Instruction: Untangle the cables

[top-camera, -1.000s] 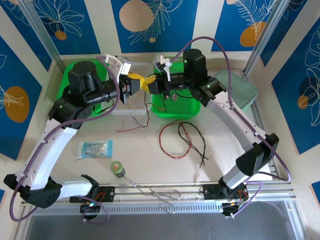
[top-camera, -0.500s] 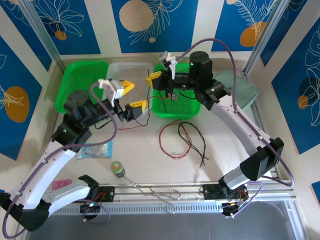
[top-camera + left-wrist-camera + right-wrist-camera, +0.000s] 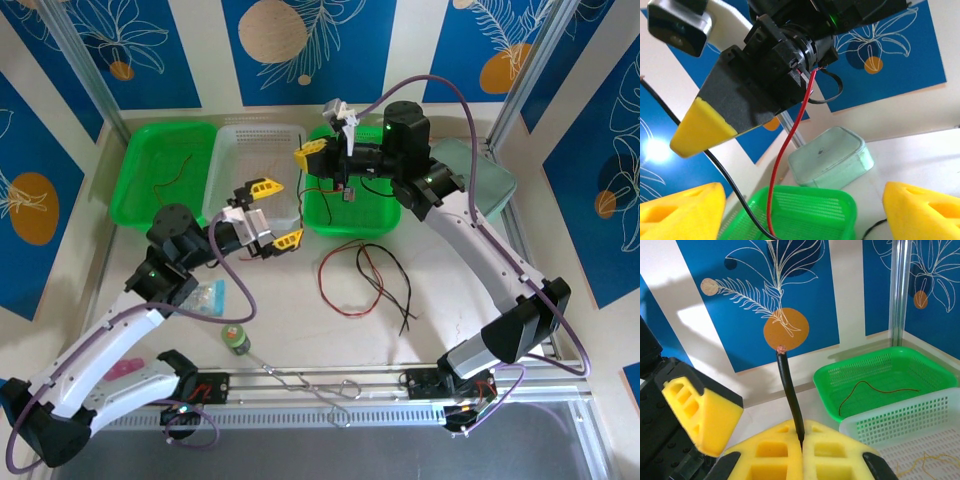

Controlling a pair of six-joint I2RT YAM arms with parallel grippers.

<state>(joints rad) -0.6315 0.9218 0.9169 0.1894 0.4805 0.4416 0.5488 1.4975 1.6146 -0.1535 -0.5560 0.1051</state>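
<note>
My right gripper [image 3: 312,155] hovers over the gap between the white tray [image 3: 232,140] and the right green tray [image 3: 362,226], shut on a black cable [image 3: 790,390] whose bare end sticks up past the closed pads [image 3: 775,460]. A red cable [image 3: 789,145] hangs down beside it and meets it lower down. My left gripper [image 3: 272,213] stands open at the white tray's front edge, with nothing between its fingers [image 3: 680,212]. More cables, red [image 3: 335,272] and black [image 3: 396,282], lie looped on the table. A thin red wire [image 3: 875,389] lies in the left green tray [image 3: 135,205].
A pale teal box [image 3: 475,168] sits at the back right. A plastic packet [image 3: 205,297], a green-capped item [image 3: 235,338] and a bent silver wire [image 3: 320,385] lie near the front rail. Thin yellow-tan wire [image 3: 930,460] rests in the white tray.
My left gripper has opened, letting go beside the right gripper, and has drawn back toward the near side. The right gripper stays shut on the black cable, slightly farther back.
</note>
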